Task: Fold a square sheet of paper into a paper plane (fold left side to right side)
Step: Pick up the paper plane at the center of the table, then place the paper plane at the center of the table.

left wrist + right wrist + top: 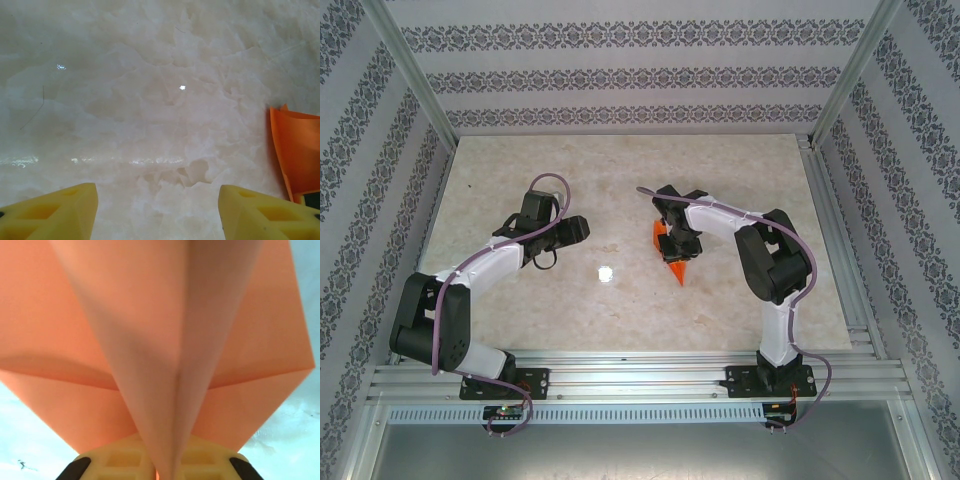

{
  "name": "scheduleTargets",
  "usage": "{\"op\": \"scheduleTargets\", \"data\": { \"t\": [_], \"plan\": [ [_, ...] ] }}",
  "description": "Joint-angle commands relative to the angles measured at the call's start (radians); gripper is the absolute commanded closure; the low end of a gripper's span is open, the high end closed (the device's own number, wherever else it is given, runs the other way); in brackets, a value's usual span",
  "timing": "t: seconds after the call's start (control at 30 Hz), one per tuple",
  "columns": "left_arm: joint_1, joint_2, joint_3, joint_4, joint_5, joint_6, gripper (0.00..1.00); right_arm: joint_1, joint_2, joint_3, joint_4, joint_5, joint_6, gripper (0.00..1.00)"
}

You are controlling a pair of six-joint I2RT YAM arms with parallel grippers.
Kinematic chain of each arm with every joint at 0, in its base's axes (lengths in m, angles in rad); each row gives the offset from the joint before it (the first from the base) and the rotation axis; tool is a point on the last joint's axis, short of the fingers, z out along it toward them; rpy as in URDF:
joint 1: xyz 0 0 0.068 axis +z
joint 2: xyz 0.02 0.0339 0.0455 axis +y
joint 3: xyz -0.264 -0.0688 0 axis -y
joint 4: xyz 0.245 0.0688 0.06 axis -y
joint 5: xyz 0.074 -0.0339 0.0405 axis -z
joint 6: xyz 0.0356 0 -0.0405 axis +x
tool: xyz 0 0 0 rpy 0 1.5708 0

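Your right pincer (165, 462) pinches the paper plane (165, 340) by its fold; left pincer (157, 212) is spread. Squeeze loosely and it may slip.

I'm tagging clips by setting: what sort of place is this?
Probably a purpose-built robot test cell, not a home: a silver aluminium-extrusion frame encloses a glossy cream marble-patterned tabletop, backed by white panels with dark floral-striped wallpaper.

No readable text, labels, brands or nos. anywhere. Paper plane (674, 264) is plain orange, unmarked; wall (620, 75) has floral pattern bands, no letters.
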State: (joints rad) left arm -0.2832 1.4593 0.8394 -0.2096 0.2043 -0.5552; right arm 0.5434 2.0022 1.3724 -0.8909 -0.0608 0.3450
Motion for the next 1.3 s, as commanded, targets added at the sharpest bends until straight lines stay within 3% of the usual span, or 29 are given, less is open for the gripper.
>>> {"op": "scheduleTargets", "data": {
  "t": [0.0, 0.33, 0.57, 1.1, 1.27],
  "plan": [
    [0.001, 0.004, 0.034, 0.002, 0.01, 0.018, 0.35, 0.012, 0.009, 0.012, -0.003, 0.011, -0.006, 0.9],
    [0.0, 0.013, 0.04, 0.005, 0.017, 0.018, 0.35, 0.0, 0.004, 0.031, -0.005, 0.027, -0.011, 0.98],
    [0.0, 0.007, 0.042, 0.001, 0.017, 0.023, 0.35, -0.052, 0.01, 0.162, -0.052, 0.052, -0.051, 1.0],
    [0.0, -0.045, 0.004, 0.013, 0.018, 0.032, 0.34, -0.149, 0.286, 0.477, -0.141, 0.063, -0.138, 1.0],
    [0.0, -0.088, -0.016, 0.015, -0.011, 0.038, 0.31, -0.151, 0.33, 0.488, -0.151, 0.055, -0.141, 0.92]
  ]
}}
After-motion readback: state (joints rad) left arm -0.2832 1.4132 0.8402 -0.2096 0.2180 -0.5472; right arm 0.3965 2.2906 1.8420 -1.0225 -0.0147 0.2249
